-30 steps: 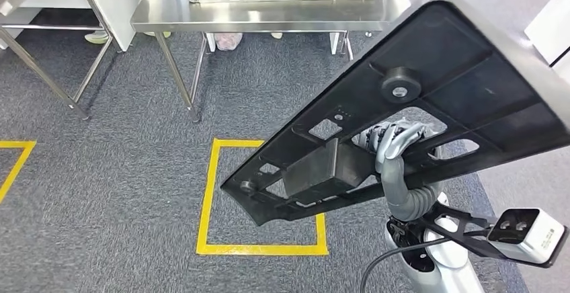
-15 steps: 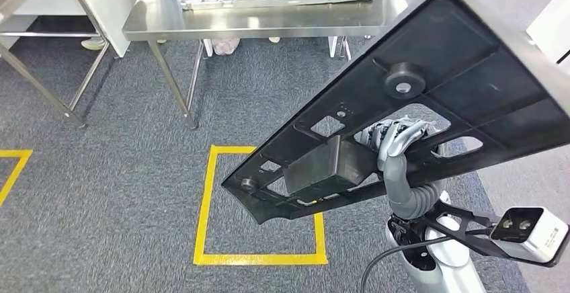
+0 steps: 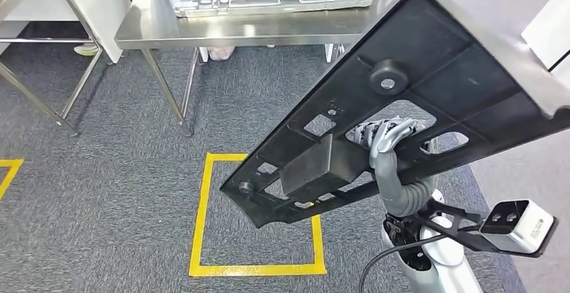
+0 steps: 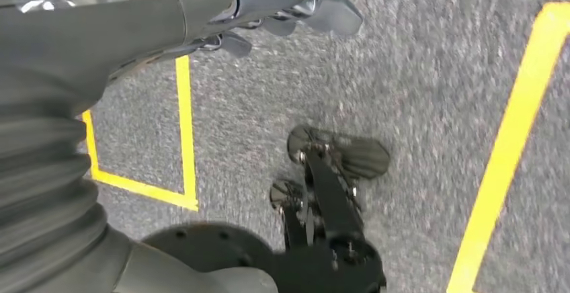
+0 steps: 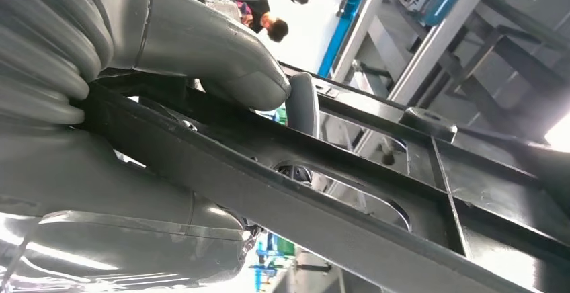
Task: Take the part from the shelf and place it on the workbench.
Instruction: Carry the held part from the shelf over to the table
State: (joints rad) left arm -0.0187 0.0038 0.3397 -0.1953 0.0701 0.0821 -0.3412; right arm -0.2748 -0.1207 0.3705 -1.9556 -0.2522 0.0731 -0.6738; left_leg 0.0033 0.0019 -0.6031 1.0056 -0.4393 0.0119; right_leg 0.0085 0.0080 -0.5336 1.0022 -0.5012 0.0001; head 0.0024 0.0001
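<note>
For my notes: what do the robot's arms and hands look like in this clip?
The right hand has silver-grey fingers on a grey ribbed wrist cover, above a white forearm shell with a black cable. A white camera box sits on a black bracket. The left hand shows smooth grey covering, a thick grey thumb and darker fingers.
</note>
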